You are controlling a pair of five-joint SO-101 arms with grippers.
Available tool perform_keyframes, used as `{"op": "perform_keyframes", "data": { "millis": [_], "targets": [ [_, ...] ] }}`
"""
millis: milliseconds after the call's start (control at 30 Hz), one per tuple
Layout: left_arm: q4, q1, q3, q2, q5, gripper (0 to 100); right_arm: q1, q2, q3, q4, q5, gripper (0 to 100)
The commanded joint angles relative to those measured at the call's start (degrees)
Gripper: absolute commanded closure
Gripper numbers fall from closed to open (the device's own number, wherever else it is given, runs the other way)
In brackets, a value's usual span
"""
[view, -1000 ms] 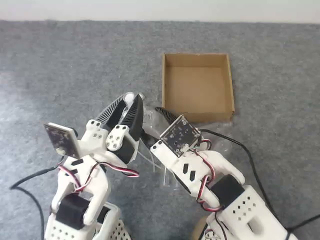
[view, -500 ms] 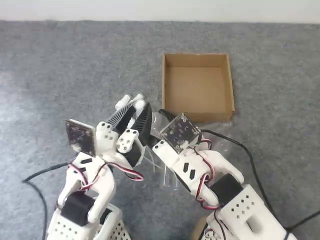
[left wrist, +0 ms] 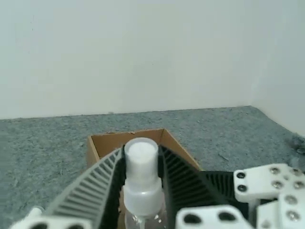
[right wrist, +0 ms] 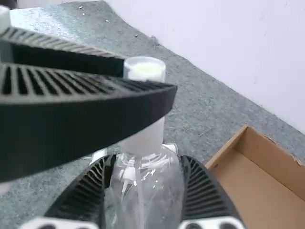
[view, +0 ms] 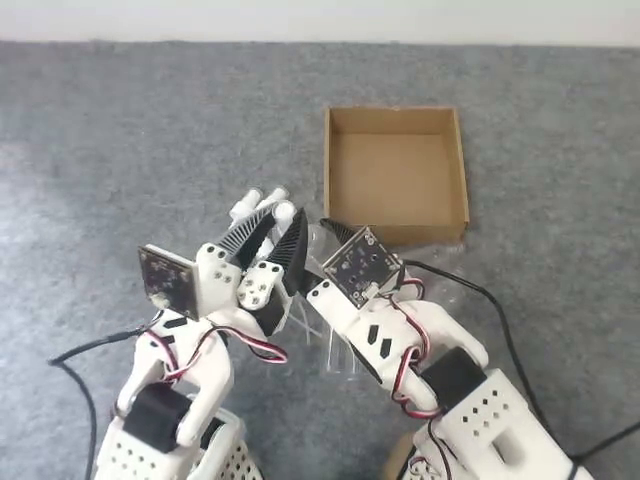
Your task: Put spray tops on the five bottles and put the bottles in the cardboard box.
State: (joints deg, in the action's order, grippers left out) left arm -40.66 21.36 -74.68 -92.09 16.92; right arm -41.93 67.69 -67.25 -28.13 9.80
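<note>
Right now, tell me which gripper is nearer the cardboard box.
Right. The right gripper, holding the bottle, sits beside the cardboard box; the left gripper, on the spray top, lies farther off.

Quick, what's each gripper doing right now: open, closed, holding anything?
Left gripper: closed on the white plastic spray top.
Right gripper: closed on the clear plastic bottle.

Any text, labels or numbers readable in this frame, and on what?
None readable. The cardboard box, the spray top and the clear bottle show no print. Specks on the right arm's camera board are too small to read.
</note>
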Motion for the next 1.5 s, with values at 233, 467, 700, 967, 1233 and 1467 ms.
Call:
{"op": "perform_keyframes", "data": {
  "millis": [233, 467, 700, 967, 1233, 1467],
  "targets": [
    [-1.23, -5.01, 2.68, 0.00, -1.14, 80, 0.40, 1.19, 1.41, 2.07, -0.53, 99.2],
    [-1.23, -5.36, 3.12, -0.09, -0.88, 76, 0.48, 0.75, 0.70, 2.07, -0.35, 99.2],
    [-1.23, -5.36, 3.12, -0.09, -0.88, 73, 5.93, 0.75, 0.44, 2.59, -0.79, 99.2],
    [-4.57, -5.54, 2.15, -9.05, -1.23, 74, 13.93, 0.48, 6.07, 2.24, -0.79, 99.2],
    [-0.79, -10.37, -2.68, -10.11, -4.84, 74, 14.29, -15.43, 24.26, -0.13, -1.41, 99.2],
    [3.08, -9.58, -5.41, -7.38, -7.03, 74, 14.02, -33.01, 41.32, -4.97, -10.55, 99.2]
  ]
}}
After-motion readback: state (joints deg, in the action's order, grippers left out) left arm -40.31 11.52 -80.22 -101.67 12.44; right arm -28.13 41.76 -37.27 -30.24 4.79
